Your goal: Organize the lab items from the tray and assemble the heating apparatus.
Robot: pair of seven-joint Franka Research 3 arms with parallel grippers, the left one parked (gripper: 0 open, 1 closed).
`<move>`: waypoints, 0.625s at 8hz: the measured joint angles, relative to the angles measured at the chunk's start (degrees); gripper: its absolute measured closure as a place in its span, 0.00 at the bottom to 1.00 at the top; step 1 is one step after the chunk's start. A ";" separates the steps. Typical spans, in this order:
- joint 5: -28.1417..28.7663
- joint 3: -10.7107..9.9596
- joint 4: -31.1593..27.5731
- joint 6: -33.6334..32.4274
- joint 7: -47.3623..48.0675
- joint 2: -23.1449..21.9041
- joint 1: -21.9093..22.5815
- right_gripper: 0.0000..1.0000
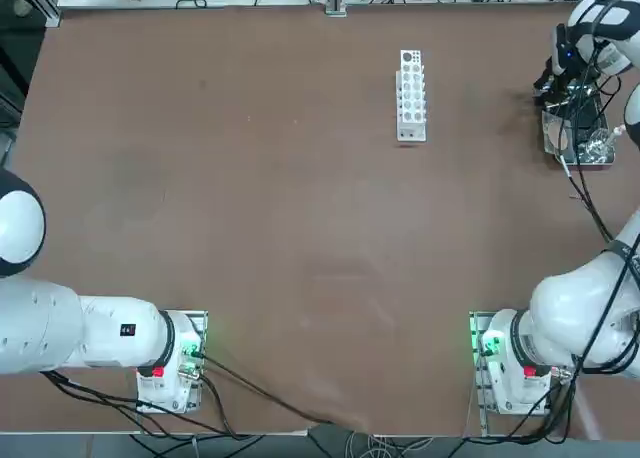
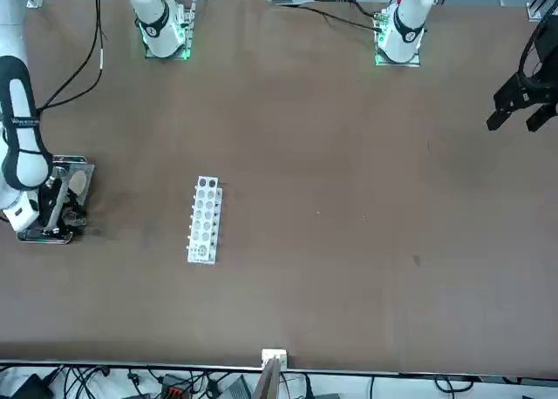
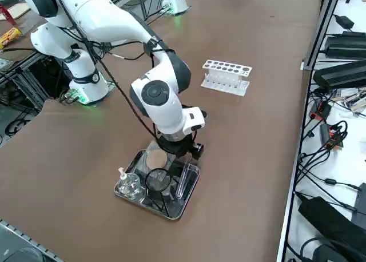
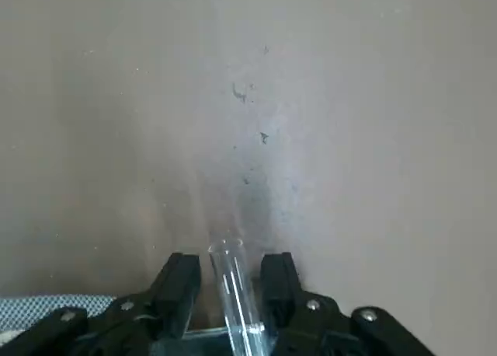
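**Right arm.** It reaches out to the tray [image 1: 578, 163], which sits at about 2 o'clock on the brown table [image 1: 250, 228], close to the table's right-hand edge. The right gripper [image 3: 182, 159] points down into the tray, over the side nearest the rack.

**Jaws.** In the wrist view the right gripper [image 4: 231, 263] has its two black fingers [image 4: 182, 282] on either side of a clear tube [image 4: 233, 298]. The jaws stand partly apart, with a thin gap on each side of the glass. They are not seen pressing on it. The tube lies flat and runs out ahead between the fingers. A corner of pale woven mesh [image 4: 46, 309] shows beside one finger.

**Tray contents, right side view.** The clear tube and the mesh stick out past the shiny metal rim [image 3: 143, 206].
- The clear glass burner [image 3: 130, 185] stands upright at the 8 o'clock corner, with a pale wick cap on top.
- The dark wire stand [image 3: 157, 182] is at the middle, ring uppermost.
- The mesh with tan round centre [image 3: 155, 159] is at 12 o'clock, partly under the wrist.
- The clear tube [image 3: 183, 182] lies along the 3 o'clock side, under the gripper.

**Rack.** The white many-holed rack [image 1: 411, 96] stands at about 1 o'clock from table centre, well apart from the tray. Its holes look empty in the right side view [image 3: 226, 76].

**Writing.** I can read no lettering on the glassware, tray or rack.
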 joint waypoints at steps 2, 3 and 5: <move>0.00 0.06 0.00 0.00 -0.79 0.28 0.00 0.50; 0.01 0.10 0.01 0.03 -0.95 0.50 0.00 0.52; 0.02 0.13 0.01 0.06 -1.10 0.70 0.00 0.53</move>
